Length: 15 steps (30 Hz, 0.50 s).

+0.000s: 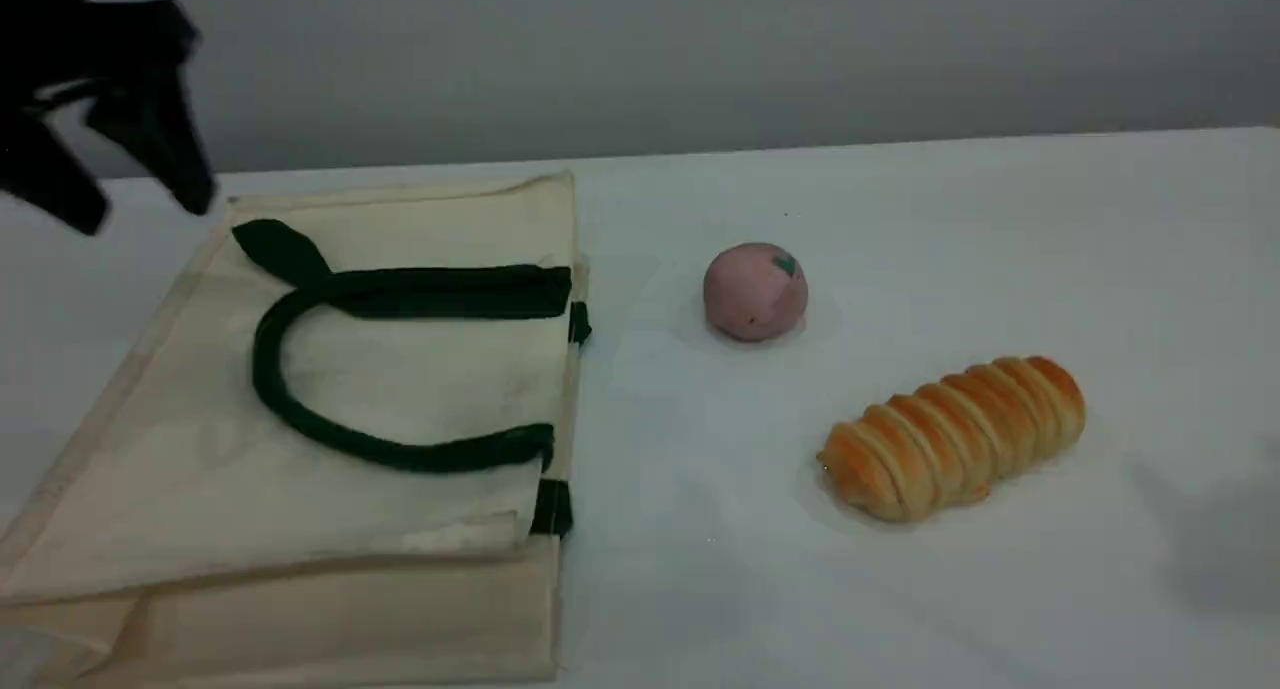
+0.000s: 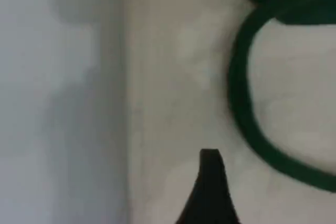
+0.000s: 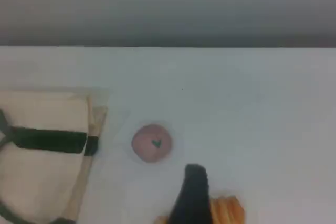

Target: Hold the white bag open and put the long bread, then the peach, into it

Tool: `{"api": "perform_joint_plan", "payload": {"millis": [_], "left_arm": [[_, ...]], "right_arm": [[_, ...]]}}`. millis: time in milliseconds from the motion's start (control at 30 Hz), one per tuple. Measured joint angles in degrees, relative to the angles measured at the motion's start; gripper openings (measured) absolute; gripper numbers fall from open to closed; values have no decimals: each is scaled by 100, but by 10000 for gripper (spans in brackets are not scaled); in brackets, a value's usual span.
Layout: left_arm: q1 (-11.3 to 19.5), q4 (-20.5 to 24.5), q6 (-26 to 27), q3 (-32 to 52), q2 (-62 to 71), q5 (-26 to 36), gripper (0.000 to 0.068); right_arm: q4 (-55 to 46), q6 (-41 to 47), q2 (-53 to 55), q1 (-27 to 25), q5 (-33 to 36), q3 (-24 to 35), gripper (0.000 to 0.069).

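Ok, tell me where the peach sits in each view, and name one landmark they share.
Scene view: the peach lies right of centre, between the white bag and the long bread.
Left wrist view: not in it.
Right wrist view: low, left of centre, just right of the bag's rim.
Shared landmark: the bag's green handle, in all three views.

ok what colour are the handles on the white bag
The strap handles are dark green, clearest in the scene view.
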Motion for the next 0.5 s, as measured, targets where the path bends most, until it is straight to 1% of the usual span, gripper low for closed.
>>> {"api": "perform_joint_plan", "payload": {"millis": [133, 300, 367, 500], "left_arm": [[-326, 451, -394, -398, 453, 50, 517], [-622, 1045, -909, -729, 944, 64, 517], [-698, 1142, -986, -762, 1136, 64, 517], [-736, 1137, -986, -762, 1436, 76, 517]], "right_arm": [[-5, 0, 0, 0, 32, 0, 587], [-5, 0, 0, 0, 40, 0, 587], [-5, 0, 0, 0, 44, 0, 587], [-5, 0, 0, 0, 44, 0, 587]]}}
